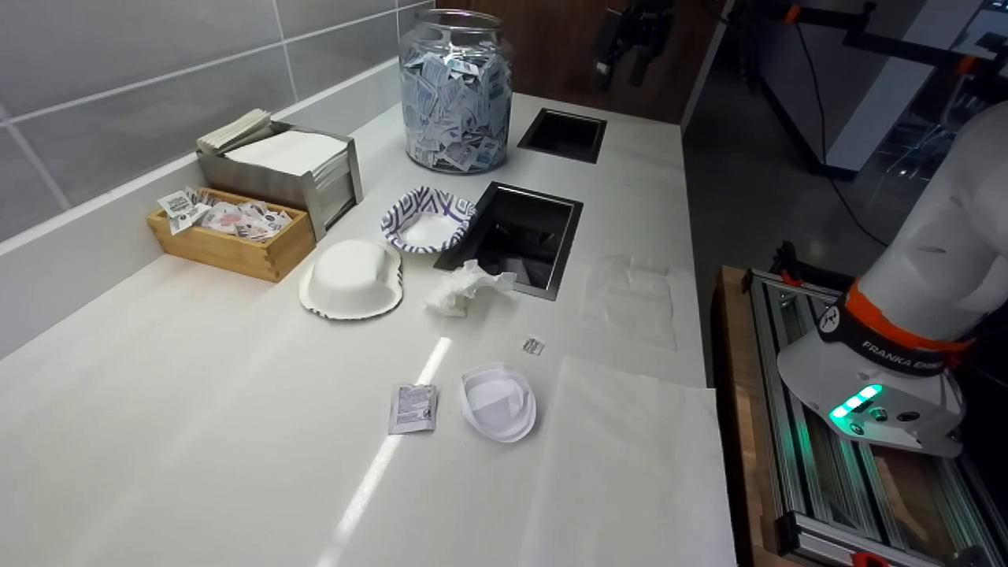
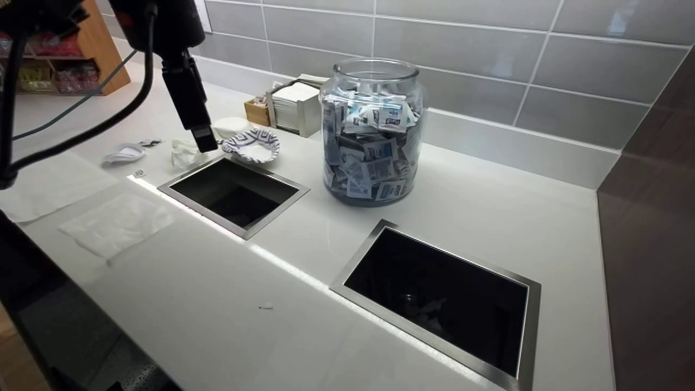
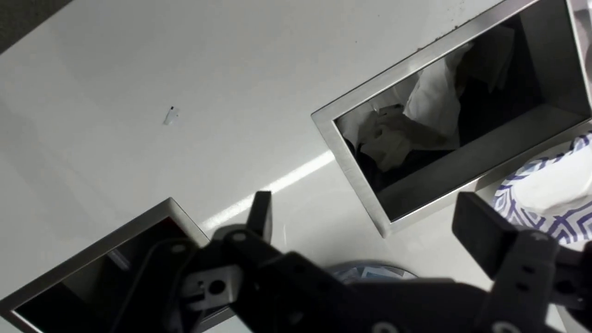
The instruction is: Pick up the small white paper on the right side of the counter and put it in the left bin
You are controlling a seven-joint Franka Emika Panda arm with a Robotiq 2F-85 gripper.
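Note:
The small white paper (image 2: 265,307) lies flat on the counter in front of the bins in an exterior view. It also shows in the wrist view (image 3: 171,115), with a dark mark at one end. I cannot make it out in the remaining view. The left bin (image 2: 274,213) is a square metal-rimmed opening in the counter. In the wrist view this bin (image 3: 352,169) is at the upper right, with crumpled paper inside. A second bin (image 2: 357,260) is farther right. My gripper (image 3: 365,208) is open, empty and raised above the counter; it shows in both exterior views (image 1: 620,77) (image 2: 206,142).
A tall glass jar (image 2: 374,146) of packets stands behind the bins. A patterned bowl (image 1: 429,220), an upturned bowl (image 1: 353,279) and crumpled paper (image 1: 468,287) lie by the left bin. A napkin holder (image 1: 335,189), a wooden box (image 1: 236,248) and thin clear sheets (image 1: 630,299) are also there.

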